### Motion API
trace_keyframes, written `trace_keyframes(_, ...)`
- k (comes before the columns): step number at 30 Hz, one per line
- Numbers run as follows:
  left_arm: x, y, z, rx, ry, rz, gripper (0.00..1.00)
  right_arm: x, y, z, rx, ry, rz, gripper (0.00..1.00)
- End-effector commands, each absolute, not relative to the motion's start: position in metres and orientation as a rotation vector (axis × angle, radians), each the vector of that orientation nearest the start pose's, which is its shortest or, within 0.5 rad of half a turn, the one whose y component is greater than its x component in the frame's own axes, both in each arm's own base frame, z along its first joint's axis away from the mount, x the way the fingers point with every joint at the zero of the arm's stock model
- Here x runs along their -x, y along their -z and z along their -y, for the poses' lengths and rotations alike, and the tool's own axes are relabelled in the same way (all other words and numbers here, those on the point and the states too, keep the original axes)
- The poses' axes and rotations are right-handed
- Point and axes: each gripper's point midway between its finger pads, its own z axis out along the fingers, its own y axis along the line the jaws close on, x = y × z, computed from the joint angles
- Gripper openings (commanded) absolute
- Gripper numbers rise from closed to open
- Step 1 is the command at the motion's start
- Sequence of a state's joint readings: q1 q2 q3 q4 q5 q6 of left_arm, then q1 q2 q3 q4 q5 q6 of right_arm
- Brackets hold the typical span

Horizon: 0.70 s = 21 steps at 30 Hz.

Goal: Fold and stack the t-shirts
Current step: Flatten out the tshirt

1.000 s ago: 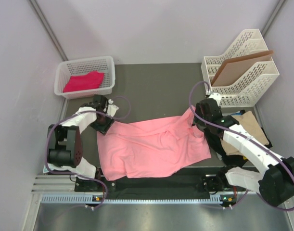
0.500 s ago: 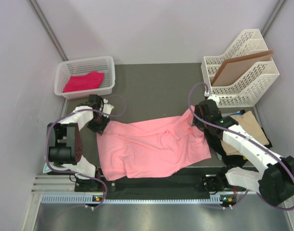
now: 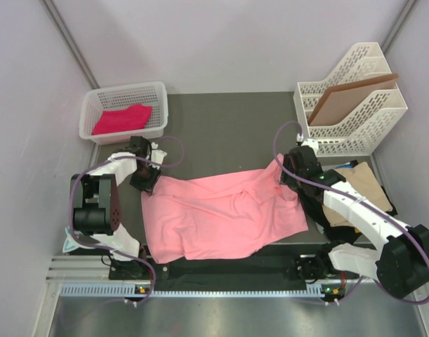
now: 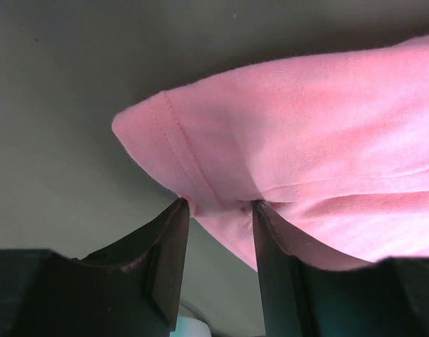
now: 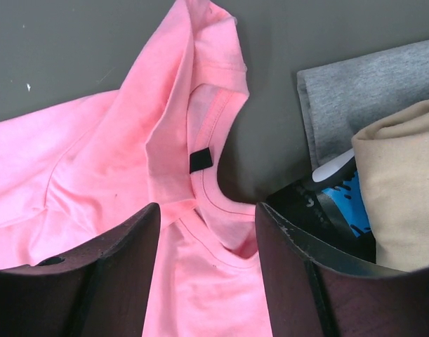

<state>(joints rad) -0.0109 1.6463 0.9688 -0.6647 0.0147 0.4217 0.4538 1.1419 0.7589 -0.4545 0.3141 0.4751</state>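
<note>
The pink shirt (image 3: 221,210) is spread, rumpled, on the surface (image 3: 221,126). Its hem corner (image 4: 175,133) is straddled by the left fingers (image 4: 165,253), half open. The collar (image 5: 214,189) is framed by the wide right fingers (image 5: 123,260), probably so that 2 ends can be pulled flat.

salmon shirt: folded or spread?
Spread, rumpled: the salmon shirt lies opened out across the table, wrinkled, with no neat fold.

Pale walls (image 3: 235,42) enclose a dark grey table (image 3: 228,133).
</note>
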Motion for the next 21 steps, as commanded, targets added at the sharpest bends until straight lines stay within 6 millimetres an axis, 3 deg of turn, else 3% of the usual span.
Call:
trace_keyframes(1,-0.306,-0.017,-0.008,-0.604,-0.029,-2.796,0.44,-0.289,-0.11,-0.098,-0.193,-0.084,-2.332,0.56)
trace_keyframes(12,-0.308,-0.023,-0.009,-0.61,-0.036,-2.778,0.12,-0.285,-0.073,-0.099,-0.189,-0.054,-2.406,0.58)
trace_keyframes(15,-0.307,-0.023,-0.009,-0.616,-0.038,-2.777,0.04,-0.287,-0.072,-0.105,-0.178,-0.085,-2.42,0.52)
trace_keyframes(21,-0.303,-0.022,-0.008,-0.613,-0.029,-2.781,0.01,-0.292,-0.083,-0.121,-0.143,-0.165,-2.396,0.5)
